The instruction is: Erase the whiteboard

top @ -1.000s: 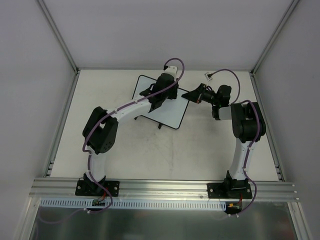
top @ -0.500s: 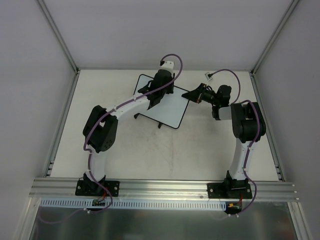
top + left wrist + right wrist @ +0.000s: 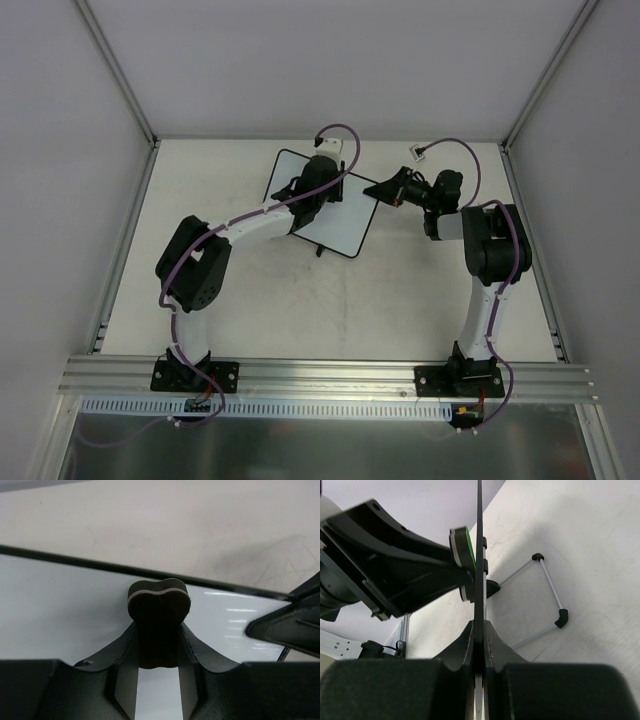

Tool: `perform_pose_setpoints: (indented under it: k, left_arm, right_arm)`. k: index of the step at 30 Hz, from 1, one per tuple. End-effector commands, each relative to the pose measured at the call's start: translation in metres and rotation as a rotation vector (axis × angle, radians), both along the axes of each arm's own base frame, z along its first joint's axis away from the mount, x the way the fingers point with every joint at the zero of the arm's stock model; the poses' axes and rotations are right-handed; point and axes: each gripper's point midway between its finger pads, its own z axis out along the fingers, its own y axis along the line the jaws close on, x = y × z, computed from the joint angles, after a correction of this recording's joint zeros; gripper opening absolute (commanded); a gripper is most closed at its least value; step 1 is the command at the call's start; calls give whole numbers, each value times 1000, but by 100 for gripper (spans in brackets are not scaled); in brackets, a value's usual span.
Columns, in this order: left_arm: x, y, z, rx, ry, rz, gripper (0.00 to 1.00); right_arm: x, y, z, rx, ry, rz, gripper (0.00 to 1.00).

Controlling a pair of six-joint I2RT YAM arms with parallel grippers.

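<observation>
The whiteboard [image 3: 345, 228] stands tilted at the back middle of the table on its wire stand [image 3: 547, 587]. My left gripper [image 3: 312, 190] is over the board's face, shut on a dark felt eraser [image 3: 158, 605]. The eraser rests against the white face [image 3: 60, 610] just below the black frame edge. My right gripper [image 3: 382, 190] is shut on the board's right edge. In the right wrist view the board [image 3: 479, 540] shows edge-on between my fingers [image 3: 495, 647], with the eraser [image 3: 461, 550] pressed on its left side. No pen lines show on the visible face.
The right arm's small white wrist camera shows at the back right of the table. Grey enclosure walls stand on three sides. An aluminium rail [image 3: 320, 375] runs along the near edge by the arm bases.
My left gripper has slid leftward across the board's face with the eraser. The right arm and the board have stayed put.
</observation>
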Motion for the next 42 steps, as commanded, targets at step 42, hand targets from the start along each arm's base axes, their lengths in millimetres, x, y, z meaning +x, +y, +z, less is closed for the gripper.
perform_pose_setpoints:
  k: [42]
  left_arm:
    - [-170, 225, -108, -164, 642, 333, 16]
  right_arm:
    - [-1, -3, 69, 49, -315, 10, 7]
